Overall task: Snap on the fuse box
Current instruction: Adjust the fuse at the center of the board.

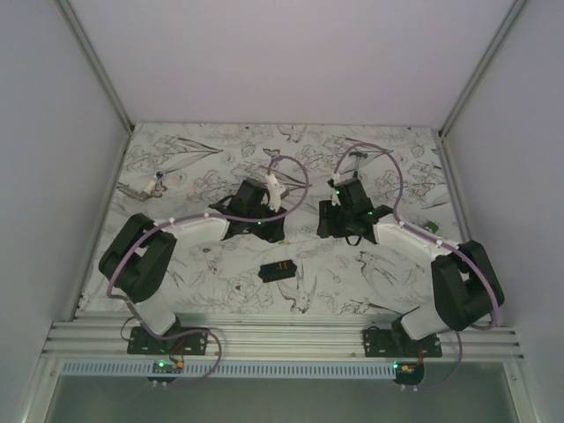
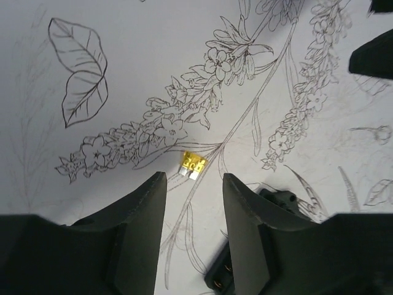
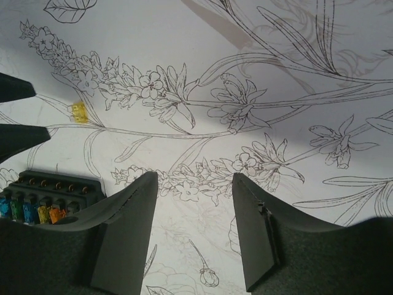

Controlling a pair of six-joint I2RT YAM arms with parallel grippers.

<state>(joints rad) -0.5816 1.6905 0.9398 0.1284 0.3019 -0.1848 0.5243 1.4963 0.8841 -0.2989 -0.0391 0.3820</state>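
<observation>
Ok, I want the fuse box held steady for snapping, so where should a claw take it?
Probably across the two long side walls of the fuse box, coming down from above. It lies flat on the table, long and narrow, with both long sides free, so the narrow span is easiest to close on.

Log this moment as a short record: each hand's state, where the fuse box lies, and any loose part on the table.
left hand: open, nothing between its fingers
right hand: open, nothing between its fingers
fuse box: lying on the table, nearer the robot's side than both hands, held by neither; coloured fuses show in one face
yellow fuse: loose on the table, just ahead of the left hand's fingertips
</observation>
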